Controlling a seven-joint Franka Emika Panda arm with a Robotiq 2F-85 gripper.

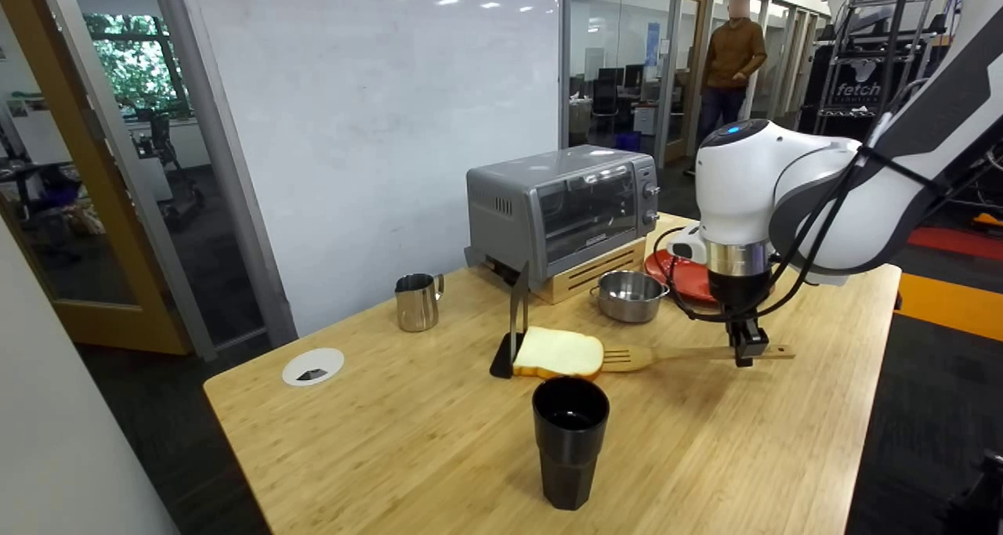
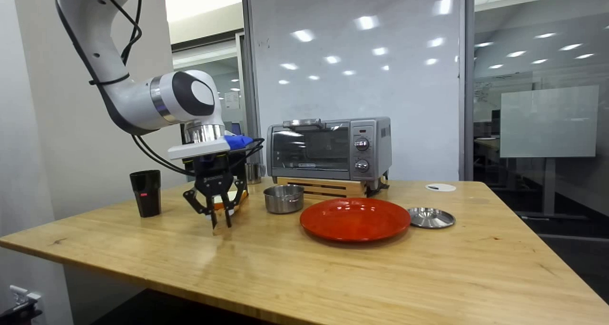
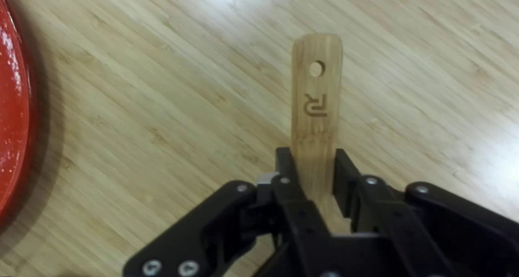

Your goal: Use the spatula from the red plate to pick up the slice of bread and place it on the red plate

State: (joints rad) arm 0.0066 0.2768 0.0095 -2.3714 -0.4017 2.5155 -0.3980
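With our gripper (image 3: 313, 160) closed tight on the slotted wooden spatula (image 1: 684, 353), we find its long axis pointing left, in an exterior view, to the slice of white bread (image 1: 559, 352) at mid-frame, contact unclear.

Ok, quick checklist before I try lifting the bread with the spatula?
1. Claw gripping the spatula by its handle: ok.
2. Slotted end lined up with the bread: ok, at its edge in an exterior view.
3. Slotted end far enough under: cannot tell; its tip is out of sight.
4. Bread free of the black tool: cannot tell; no gap shows in an exterior view.
5. Red plate face up on the table: ok, beside the metal bowl.
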